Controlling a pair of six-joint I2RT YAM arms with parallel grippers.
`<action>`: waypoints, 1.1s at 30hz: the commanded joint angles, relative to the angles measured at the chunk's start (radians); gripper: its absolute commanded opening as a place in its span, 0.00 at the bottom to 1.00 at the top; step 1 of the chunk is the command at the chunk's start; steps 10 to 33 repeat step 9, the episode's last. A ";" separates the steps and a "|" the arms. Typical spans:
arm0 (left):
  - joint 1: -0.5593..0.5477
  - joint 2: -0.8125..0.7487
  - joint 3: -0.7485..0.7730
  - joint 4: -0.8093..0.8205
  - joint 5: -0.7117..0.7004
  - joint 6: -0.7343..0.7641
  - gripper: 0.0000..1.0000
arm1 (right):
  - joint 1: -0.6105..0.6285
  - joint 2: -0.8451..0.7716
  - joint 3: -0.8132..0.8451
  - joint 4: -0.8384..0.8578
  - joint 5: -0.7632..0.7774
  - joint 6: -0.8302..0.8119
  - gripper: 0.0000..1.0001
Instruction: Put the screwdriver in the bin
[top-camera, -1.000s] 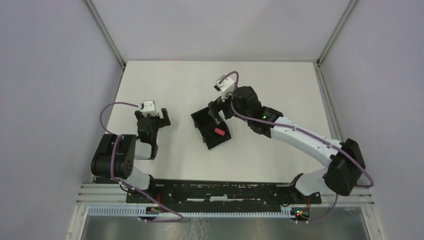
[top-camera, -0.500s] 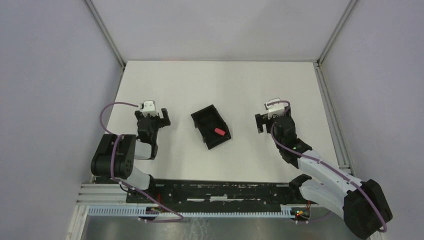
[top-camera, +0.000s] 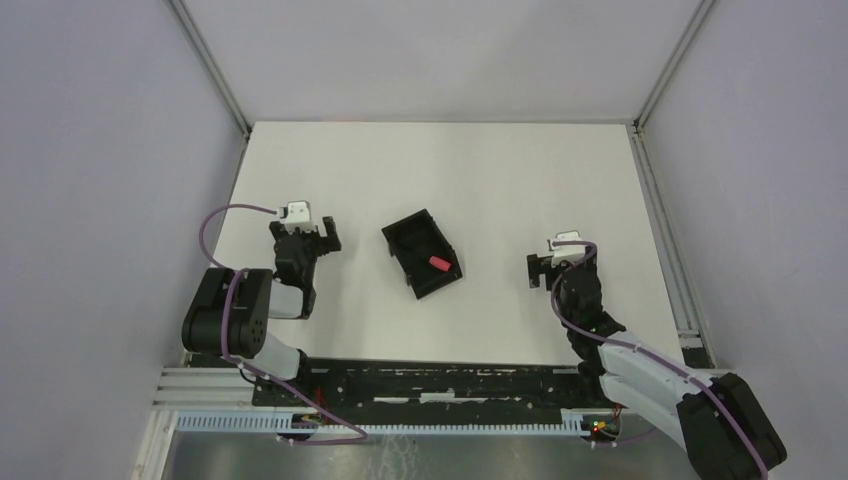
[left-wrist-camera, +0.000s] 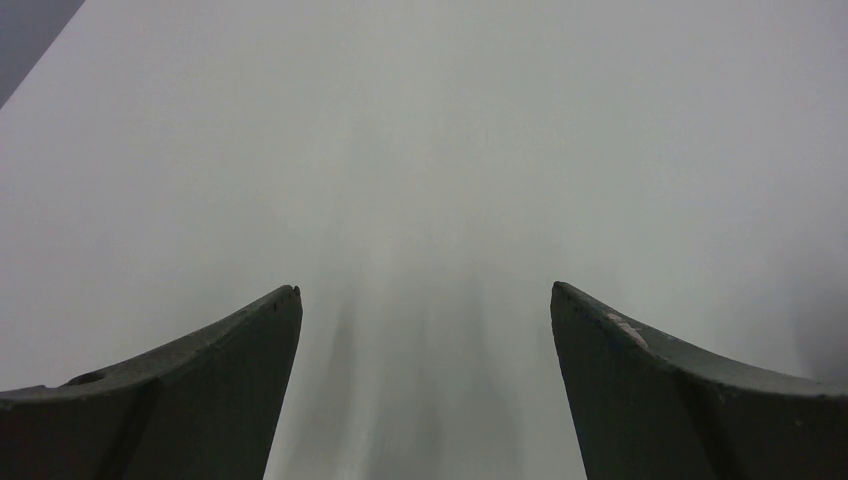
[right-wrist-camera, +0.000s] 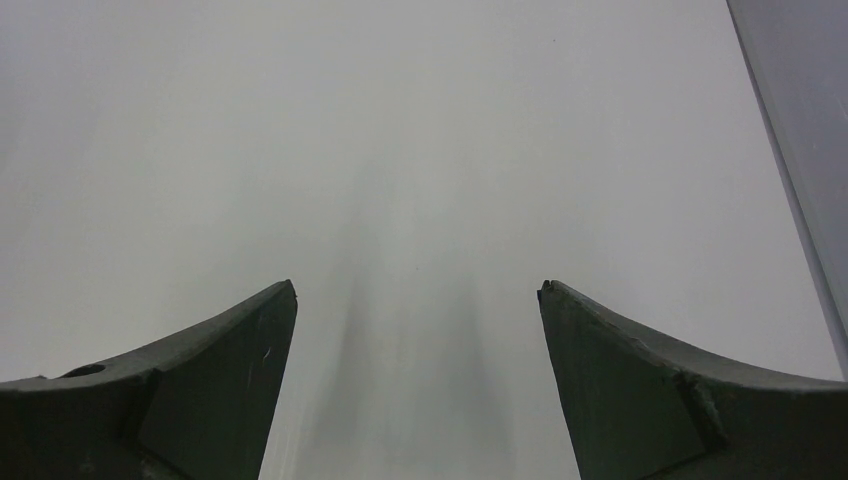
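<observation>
One screwdriver (top-camera: 437, 264) to account for: lies inside the bin (top-camera: 417, 240), red handle showing toward the near right corner, nothing touching it. Looks delivered, judging by that spot; sits low behind the walls, so unlikely to roll out onto the tabletop (top-camera: 450, 170). Cannot make out the thin shaft against the black plastic from above. Finds the bin itself skewed near the middle of the white surface, between the two arms and apart from both.

Shows nothing held in the right end effector (top-camera: 546, 266): fingers (right-wrist-camera: 200, 370) spread wide in the wrist view, only bare surface between them. Parks well to the right of the bin, probably to stay clear of its walls and avoid nudging it.

Reads the same for the left end effector (top-camera: 312, 238): parted, empty, set off to the left, most likely idle since the task seems to need nothing from that side
</observation>
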 joint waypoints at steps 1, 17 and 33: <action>-0.003 0.004 0.004 0.053 -0.002 0.017 1.00 | -0.004 -0.010 -0.017 0.100 0.022 0.013 0.98; -0.004 0.006 0.007 0.048 -0.004 0.016 1.00 | -0.004 0.004 -0.014 0.102 0.011 0.015 0.98; -0.004 0.006 0.007 0.048 -0.004 0.016 1.00 | -0.004 0.004 -0.014 0.102 0.011 0.015 0.98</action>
